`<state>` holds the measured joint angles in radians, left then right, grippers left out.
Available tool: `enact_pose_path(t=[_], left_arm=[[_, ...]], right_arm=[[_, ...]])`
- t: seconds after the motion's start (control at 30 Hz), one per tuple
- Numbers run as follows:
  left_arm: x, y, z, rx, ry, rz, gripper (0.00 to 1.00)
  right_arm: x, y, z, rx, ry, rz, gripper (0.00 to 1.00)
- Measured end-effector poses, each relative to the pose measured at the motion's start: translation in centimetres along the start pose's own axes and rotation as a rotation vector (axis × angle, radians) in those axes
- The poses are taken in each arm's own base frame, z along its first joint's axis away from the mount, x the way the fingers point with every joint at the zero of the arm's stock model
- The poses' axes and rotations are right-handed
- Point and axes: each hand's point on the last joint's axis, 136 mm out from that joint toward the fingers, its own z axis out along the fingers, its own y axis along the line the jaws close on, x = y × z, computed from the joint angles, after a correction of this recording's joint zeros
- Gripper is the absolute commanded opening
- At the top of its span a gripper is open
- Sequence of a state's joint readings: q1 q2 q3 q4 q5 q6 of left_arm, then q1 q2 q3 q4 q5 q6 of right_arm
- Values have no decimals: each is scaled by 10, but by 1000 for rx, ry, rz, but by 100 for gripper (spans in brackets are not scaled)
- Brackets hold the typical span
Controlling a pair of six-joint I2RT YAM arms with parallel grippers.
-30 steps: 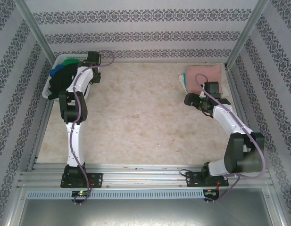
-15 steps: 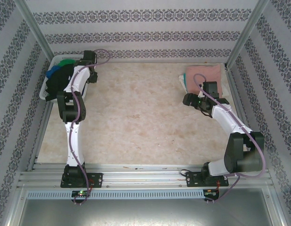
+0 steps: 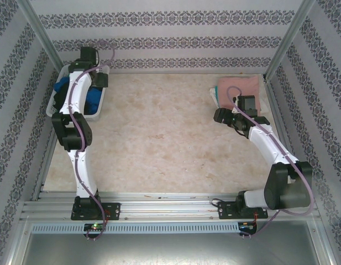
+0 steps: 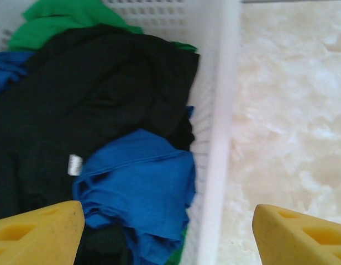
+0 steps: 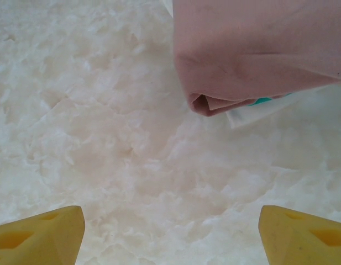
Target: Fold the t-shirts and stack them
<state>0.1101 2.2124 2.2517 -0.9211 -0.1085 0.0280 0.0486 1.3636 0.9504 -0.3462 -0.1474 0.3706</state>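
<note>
Several t-shirts (image 4: 104, 138) are lying heaped in the basket (image 4: 217, 138) at far left: blue t-shirt (image 4: 142, 187), black t-shirt (image 4: 104, 83), green t-shirt (image 4: 65, 16). The left gripper (image 4: 167, 215) is hovering above, wide open, empty, probably to pick one. The right gripper (image 5: 170, 215), gaping empty, is hanging near the folded pink t-shirt (image 5: 258, 49) at far right; layers beneath are mostly hidden.

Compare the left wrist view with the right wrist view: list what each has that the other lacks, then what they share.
Left wrist: a white basket holding a black t-shirt, a blue t-shirt and a green t-shirt. Right wrist: a folded salmon-pink t-shirt. Both: the marbled table and yellow fingertips spread wide, nothing held.
</note>
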Motion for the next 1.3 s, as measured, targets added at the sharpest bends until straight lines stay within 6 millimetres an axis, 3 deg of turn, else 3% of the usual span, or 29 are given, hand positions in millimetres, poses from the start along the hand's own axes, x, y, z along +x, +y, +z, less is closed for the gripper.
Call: enact_pose_path(t=[0.2,0.3,0.43,0.53,0.63,0.8,0.97,1.03,1.2,1.3], left_arm=[[12,42,29,-46,39,-113,80],[24,47,55,-52,81,-136,79],[36,39,89,-13,126,-156,71],[43,31,105,21,150,-172,50],[44,27,108,51,155,-191,29],[41,23,105,81,148,-206,19],[32,25,75,94,115,-216,11],[24,28,50,97,79,-222,8],[-2,39,-27,103,-68,-233,12],[-16,45,-59,102,-145,-237,9]], right_arm=[[4,-2,1,3,8,-2,83],[4,-2,2,1,3,-3,83],[5,-2,3,0,3,-5,83],[5,-2,4,-1,2,-7,83],[3,-1,4,-5,-3,-8,83],[4,-1,4,-5,-2,-8,83],[5,-2,5,-4,1,-7,83],[6,-3,5,-3,3,-7,83],[7,-3,4,-3,3,-7,83],[8,-1,1,-11,-2,-8,83]])
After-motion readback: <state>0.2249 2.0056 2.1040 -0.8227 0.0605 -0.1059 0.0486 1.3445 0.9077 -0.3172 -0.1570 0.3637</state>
